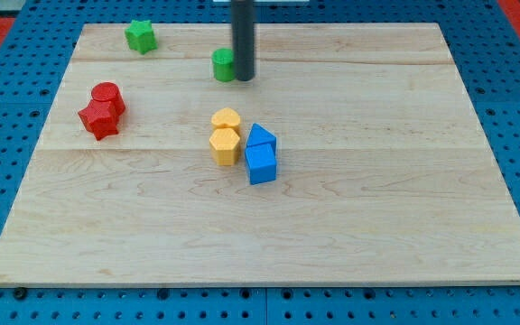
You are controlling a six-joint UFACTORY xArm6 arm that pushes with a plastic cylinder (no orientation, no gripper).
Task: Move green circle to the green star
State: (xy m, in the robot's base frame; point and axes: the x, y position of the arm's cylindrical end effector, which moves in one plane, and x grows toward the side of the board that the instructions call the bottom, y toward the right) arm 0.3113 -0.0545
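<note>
Low in the frame the table (350,226) lies bare; mid-frame sit yellow and blue blocks (off the path). Higher up, my tip (243,78) touches the green circle (223,65) on its right side. A steady leftward, slightly upward push should reach the green star (140,36), upper left. No fingers here: nothing held.

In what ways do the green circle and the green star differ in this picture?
Shape: the green circle is round, while the green star has points.
Place: the green circle sits near the top centre; the green star is farther to the view's left and higher.
Contact: my tip stands right against the green circle's right side and partly hides it; the green star stands free.
Both are green and rest on the wooden board.
</note>
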